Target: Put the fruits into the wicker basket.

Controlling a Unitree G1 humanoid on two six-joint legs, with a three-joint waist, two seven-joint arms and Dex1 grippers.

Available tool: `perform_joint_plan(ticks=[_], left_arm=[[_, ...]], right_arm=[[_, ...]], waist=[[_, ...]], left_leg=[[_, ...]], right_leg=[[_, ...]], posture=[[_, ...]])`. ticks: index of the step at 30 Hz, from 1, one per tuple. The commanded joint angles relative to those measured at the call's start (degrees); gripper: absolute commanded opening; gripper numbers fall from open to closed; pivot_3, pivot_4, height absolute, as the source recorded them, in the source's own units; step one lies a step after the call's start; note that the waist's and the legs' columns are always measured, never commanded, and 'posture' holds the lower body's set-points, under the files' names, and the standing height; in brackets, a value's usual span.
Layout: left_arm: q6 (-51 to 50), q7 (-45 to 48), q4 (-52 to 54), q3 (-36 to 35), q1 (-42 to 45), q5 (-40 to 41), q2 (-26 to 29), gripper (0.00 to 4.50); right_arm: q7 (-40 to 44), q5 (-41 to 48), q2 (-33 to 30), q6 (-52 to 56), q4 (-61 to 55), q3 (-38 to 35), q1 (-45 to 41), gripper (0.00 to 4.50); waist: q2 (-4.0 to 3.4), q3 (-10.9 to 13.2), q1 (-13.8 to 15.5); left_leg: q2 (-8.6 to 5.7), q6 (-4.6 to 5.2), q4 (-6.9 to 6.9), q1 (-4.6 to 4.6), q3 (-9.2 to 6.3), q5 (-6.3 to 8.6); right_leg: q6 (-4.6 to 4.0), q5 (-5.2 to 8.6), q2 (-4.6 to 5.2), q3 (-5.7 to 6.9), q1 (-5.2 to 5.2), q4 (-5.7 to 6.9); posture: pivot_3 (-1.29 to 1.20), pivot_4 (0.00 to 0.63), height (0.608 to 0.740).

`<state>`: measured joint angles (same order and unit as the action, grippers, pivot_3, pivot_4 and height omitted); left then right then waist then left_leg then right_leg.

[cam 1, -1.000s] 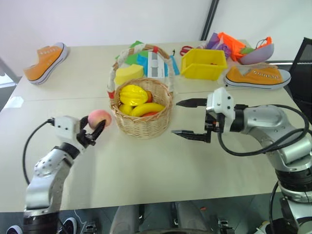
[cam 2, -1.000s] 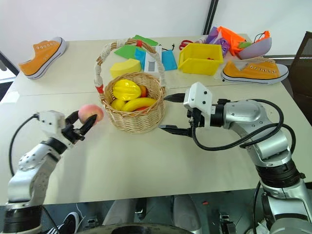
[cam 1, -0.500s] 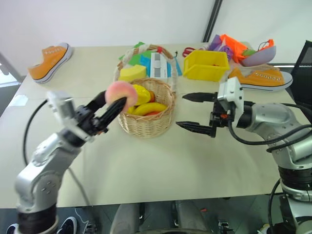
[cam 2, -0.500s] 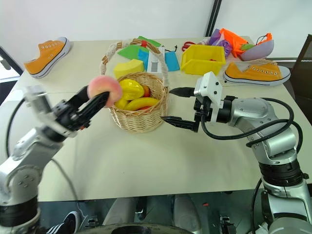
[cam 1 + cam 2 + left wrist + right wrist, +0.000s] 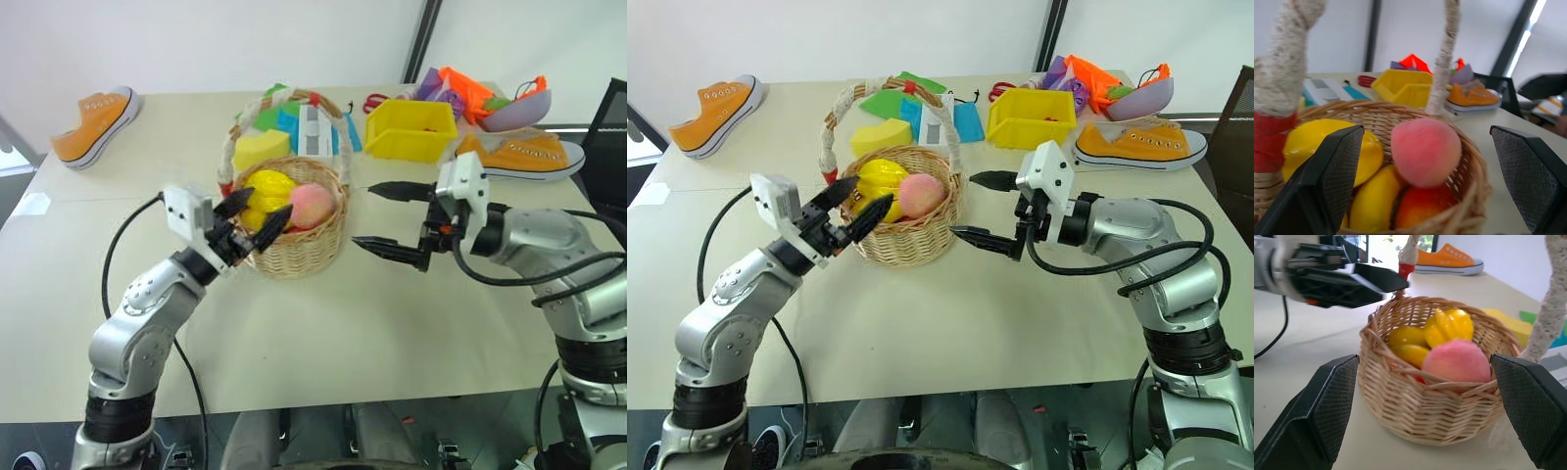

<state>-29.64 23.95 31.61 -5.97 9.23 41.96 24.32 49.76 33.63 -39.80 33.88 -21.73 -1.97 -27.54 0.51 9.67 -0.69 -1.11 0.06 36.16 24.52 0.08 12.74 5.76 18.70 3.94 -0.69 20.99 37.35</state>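
Left fingers: the left gripper (image 5: 253, 215) has its black fingers (image 5: 273, 222) spread wide and empty, tips at the near left rim of the wicker basket (image 5: 299, 250).
Right fingers: the right gripper (image 5: 392, 219) has its fingers (image 5: 390, 252) spread wide, holding nothing, hovering just beside the basket's right side, pointing toward it.
Peach: the pink-orange peach (image 5: 311, 205) rests on top of the pile inside the basket, toward its right side.
Other fruits: the ribbed yellow fruit (image 5: 268, 189) lies in the basket's left half; a smooth yellow fruit (image 5: 1406, 354) and a red-orange one (image 5: 1422, 211) sit below the peach.
Basket: upright on the counter (image 5: 323, 333), between the two grippers, its handle (image 5: 830, 137) arching overhead.
Beyond: a pale yellow wedge block (image 5: 260, 150), a yellow bin (image 5: 409, 128) and an orange shoe (image 5: 517, 154) lie farther back; another orange shoe (image 5: 93, 125) sits at the far left.
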Motion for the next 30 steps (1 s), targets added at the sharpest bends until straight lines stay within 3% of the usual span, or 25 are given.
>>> perform_joint_plan(ticks=[1,5,10,20,23,30], left_arm=[[0.57,2.53,6.16,-4.39,-2.02,5.83,1.33,4.40],[2.41,8.71,12.74,-12.88,-16.30,8.38,5.95,4.40],[8.37,17.96,4.68,-30.07,-28.84,9.67,8.74,4.40],[11.67,18.63,5.00,-31.69,-33.04,8.82,6.15,4.40],[11.89,18.53,5.75,-31.63,-33.83,9.74,5.49,4.50],[11.78,18.71,6.10,-30.15,-33.94,9.80,5.69,4.50]], right_arm=[[-4.82,-0.70,3.91,-2.20,2.70,-2.44,-2.65,4.50],[-12.75,-3.17,11.09,-2.64,6.23,-1.86,-3.13,4.50],[-20.54,-8.37,18.99,-5.39,12.16,0.05,-6.51,4.50],[-23.35,-15.15,26.74,-12.44,26.53,3.06,-15.42,4.50],[-23.28,-16.84,27.46,-13.54,28.79,4.05,-16.13,3.69],[-22.15,-16.91,26.95,-13.03,28.12,3.33,-15.55,0.21]], waist=[[0.00,0.00,-0.05],[0.00,-0.01,-0.64],[-0.09,0.04,-0.04],[-0.05,0.01,-0.47],[-0.05,0.01,-0.62],[-0.07,0.02,-0.62]], left_leg=[[-0.01,0.00,0.01,0.00,0.00,0.00],[-0.02,-0.02,-0.10,-0.01,0.01,0.00],[0.00,-0.23,-0.32,0.00,0.00,-0.12],[-0.12,-0.23,-0.25,-0.02,0.02,0.00],[-0.10,-0.19,-0.39,-0.01,0.02,-0.07],[-0.08,-0.23,-0.62,0.00,0.03,-0.11]], right_leg=[[0.00,0.00,0.03,0.00,-0.01,0.00],[-0.01,0.00,0.07,-0.02,0.05,-0.02],[-0.27,0.14,0.06,0.01,0.29,0.09],[-0.46,0.08,0.19,0.00,0.37,-0.13],[-0.33,0.01,0.18,0.00,0.38,-0.08],[-0.30,0.00,0.17,0.02,0.40,-0.07]], posture=[[0.00,0.150,0.740],[0.00,0.150,0.740],[0.00,0.150,0.740],[0.00,0.150,0.740],[0.00,0.150,0.740],[0.00,0.150,0.740]])
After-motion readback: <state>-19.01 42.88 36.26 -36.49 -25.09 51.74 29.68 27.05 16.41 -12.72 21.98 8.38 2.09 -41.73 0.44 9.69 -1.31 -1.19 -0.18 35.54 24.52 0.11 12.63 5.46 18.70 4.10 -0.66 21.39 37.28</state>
